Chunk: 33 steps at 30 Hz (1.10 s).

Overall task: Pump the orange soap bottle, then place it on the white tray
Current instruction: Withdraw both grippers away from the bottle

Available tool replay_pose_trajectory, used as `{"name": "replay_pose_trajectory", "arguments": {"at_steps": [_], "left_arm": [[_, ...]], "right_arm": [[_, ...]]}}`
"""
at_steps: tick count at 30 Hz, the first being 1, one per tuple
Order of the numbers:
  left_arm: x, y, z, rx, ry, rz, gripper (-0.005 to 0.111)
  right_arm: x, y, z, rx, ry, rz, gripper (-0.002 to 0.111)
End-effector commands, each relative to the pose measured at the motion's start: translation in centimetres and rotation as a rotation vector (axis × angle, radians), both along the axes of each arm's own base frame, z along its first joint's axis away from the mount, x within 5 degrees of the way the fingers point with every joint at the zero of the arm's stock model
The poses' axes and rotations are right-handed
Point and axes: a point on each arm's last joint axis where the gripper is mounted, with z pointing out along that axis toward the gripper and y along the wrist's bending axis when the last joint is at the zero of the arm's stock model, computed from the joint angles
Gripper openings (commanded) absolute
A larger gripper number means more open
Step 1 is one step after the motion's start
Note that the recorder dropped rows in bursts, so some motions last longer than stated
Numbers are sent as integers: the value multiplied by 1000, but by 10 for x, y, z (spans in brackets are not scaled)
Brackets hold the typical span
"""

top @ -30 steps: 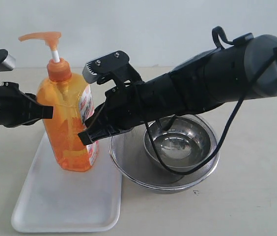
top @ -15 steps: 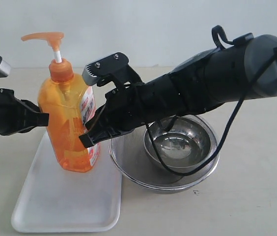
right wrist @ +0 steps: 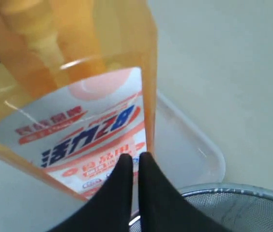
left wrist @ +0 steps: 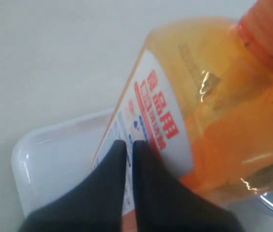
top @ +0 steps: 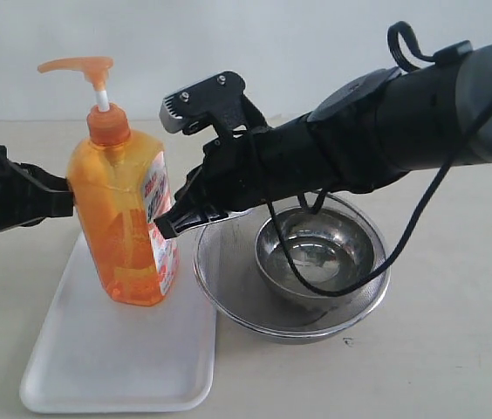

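Orange soap bottle (top: 119, 231) is set upright on white tray (top: 98, 367) at lower left, flanked by shut, empty jaws.

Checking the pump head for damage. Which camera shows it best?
The exterior view: the orange pump head and white stem stand clear above the soap bottle. The left wrist view catches only the bottle's collar and label; the right wrist view, only body and label.

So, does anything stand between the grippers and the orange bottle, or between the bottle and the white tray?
Nothing visible. The orange soap bottle already stands on the white tray, and the shut left gripper and right gripper have their tips right at its sides.
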Motion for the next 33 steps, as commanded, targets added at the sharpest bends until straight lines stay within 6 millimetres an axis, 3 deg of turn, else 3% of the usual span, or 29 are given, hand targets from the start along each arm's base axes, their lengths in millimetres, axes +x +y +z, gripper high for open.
{"name": "replay_pose_trajectory", "arguments": {"at_steps": [1,8,15,22,28,33], "left_arm": [[1,7,-1,53,9,70,5],[-21,11,25,26,-83,118,5],[-59,16,60,-45,-236,163,5],[-76,13,81,-126,-316,140,5],[-77,12,73,-149,-277,140,5],[-78,12,71,-149,-269,138,5]], "right_arm": [[6,-7,5,16,4,-39,0],[21,-27,5,43,52,-86,0],[13,-39,21,65,18,-150,0],[-33,-80,51,91,-73,-259,0],[-69,-108,61,140,-100,-367,0],[-84,-121,63,169,-103,-397,0]]}}
